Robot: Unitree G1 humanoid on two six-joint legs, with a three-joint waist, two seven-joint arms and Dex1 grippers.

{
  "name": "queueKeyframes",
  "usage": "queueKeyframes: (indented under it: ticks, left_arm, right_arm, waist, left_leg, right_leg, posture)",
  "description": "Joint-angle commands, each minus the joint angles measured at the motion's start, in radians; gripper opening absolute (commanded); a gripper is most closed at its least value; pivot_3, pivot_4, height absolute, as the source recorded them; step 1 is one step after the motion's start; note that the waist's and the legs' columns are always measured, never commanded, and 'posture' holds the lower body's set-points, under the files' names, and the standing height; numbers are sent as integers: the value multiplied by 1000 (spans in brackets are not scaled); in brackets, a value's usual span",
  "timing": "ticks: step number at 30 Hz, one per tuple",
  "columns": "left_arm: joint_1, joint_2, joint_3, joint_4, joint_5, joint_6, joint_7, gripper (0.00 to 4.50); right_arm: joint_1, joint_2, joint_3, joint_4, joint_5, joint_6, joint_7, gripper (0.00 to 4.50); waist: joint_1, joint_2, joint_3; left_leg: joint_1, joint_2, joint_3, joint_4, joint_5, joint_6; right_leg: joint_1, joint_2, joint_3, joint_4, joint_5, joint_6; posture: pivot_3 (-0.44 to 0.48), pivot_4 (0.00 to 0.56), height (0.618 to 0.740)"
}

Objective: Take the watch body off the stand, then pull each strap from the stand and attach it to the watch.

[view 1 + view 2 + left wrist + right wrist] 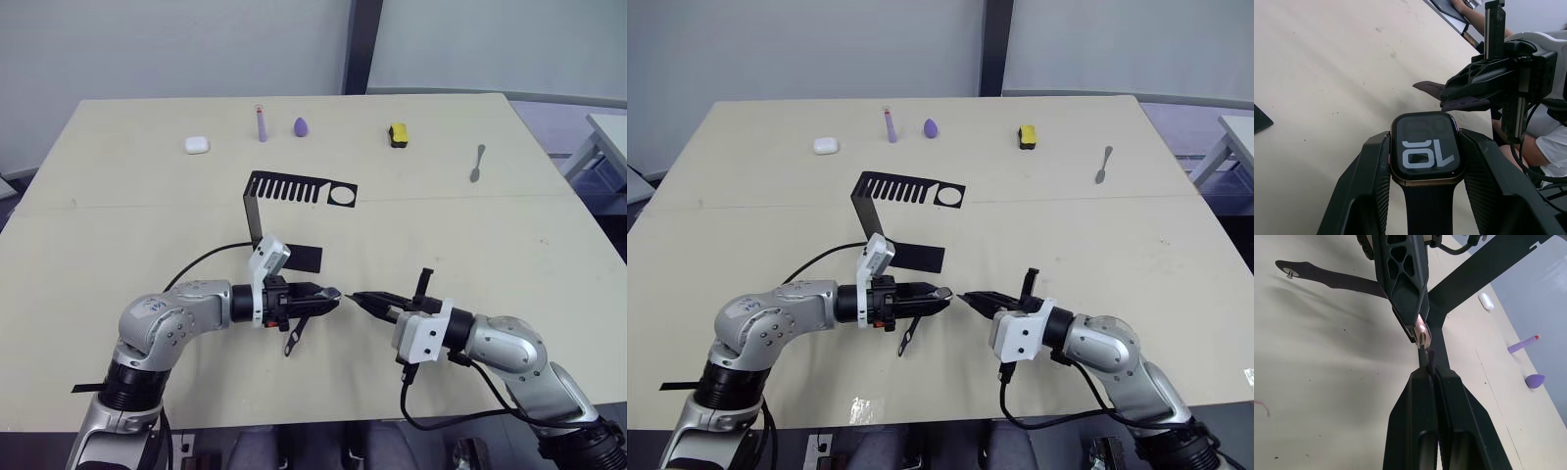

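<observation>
The watch body (1426,155), black screen lit, already carries one dark strap (293,338) hanging down. The second strap (1436,90) points at it. The empty black stand (294,196) sits mid-frame.

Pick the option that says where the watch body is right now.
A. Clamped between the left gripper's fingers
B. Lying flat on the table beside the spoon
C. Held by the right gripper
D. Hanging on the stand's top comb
A: the watch body sits between the left gripper's two black fingers, clear of the stand.

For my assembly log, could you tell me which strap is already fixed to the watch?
The strap hanging below the left claw; the other strap is pinched in the right claw.
</observation>
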Motion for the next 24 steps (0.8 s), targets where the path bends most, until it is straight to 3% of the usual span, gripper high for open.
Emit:
queueKeyframes:
  ticks: [1, 24]
  left_arm:
    - [-3, -6, 12, -28, -3, -13, 0, 1607]
    - [-4, -8, 8, -32, -5, -7, 1, 1607]
  right_arm:
    - [-2, 1, -19, -19, 24, -23, -2, 0]
    - [-12, 11, 6, -24, 28, -17, 2, 0]
  waist:
    - [0, 0, 0]
    - [0, 0, 0]
  left_leg:
    - [0, 0, 0, 0, 0, 0]
    - [0, 0, 0, 0, 0, 0]
  right_leg:
    - [0, 0, 0, 0, 0, 0]
    - [0, 0, 0, 0, 0, 0]
  posture:
    - [0, 150, 740]
    - [0, 150, 740]
